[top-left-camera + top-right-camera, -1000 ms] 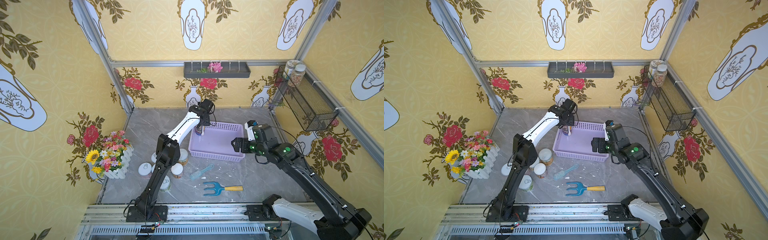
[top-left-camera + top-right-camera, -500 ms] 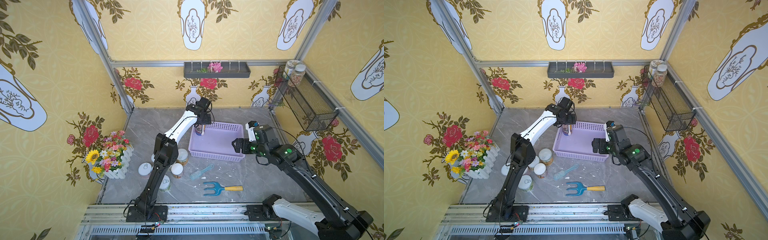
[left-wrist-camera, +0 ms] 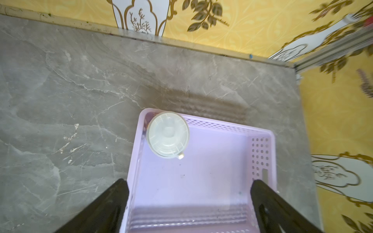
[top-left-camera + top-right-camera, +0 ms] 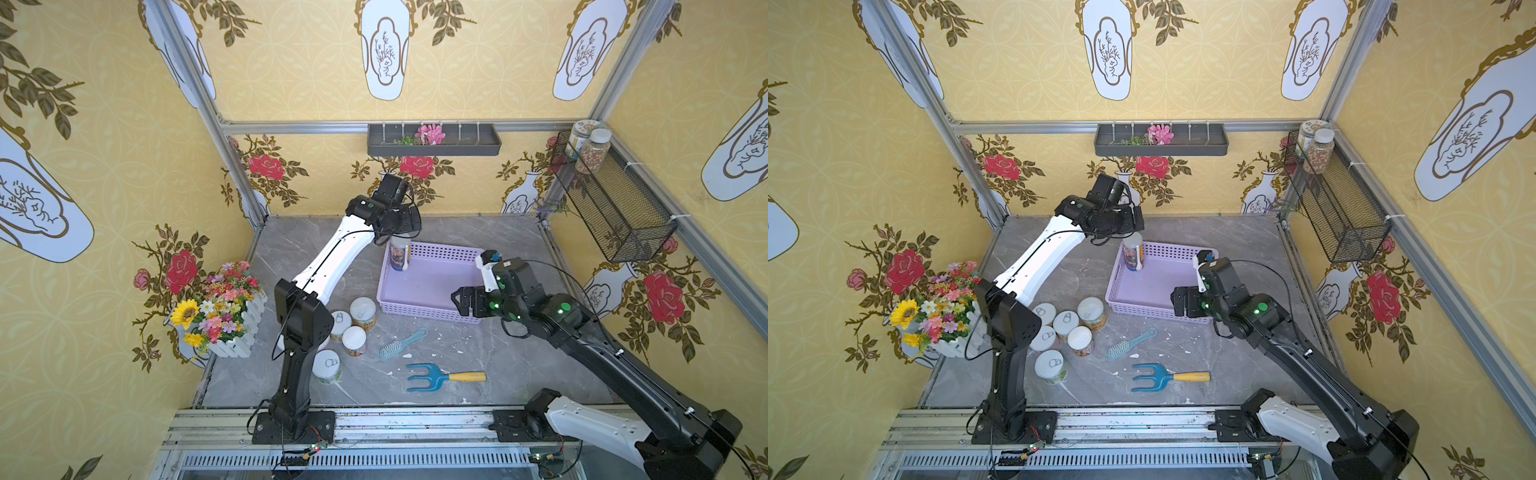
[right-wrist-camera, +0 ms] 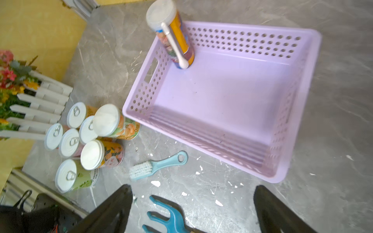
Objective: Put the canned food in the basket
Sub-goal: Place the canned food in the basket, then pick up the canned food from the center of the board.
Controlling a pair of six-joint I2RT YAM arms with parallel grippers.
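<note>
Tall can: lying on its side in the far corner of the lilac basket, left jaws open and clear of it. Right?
Not quite. The tall can is not on its side: it stands upright on its base, lid up, as the right wrist view shows. The rest holds: it is in the far corner of the lilac basket, and the left jaws are open and clear of it.
</note>
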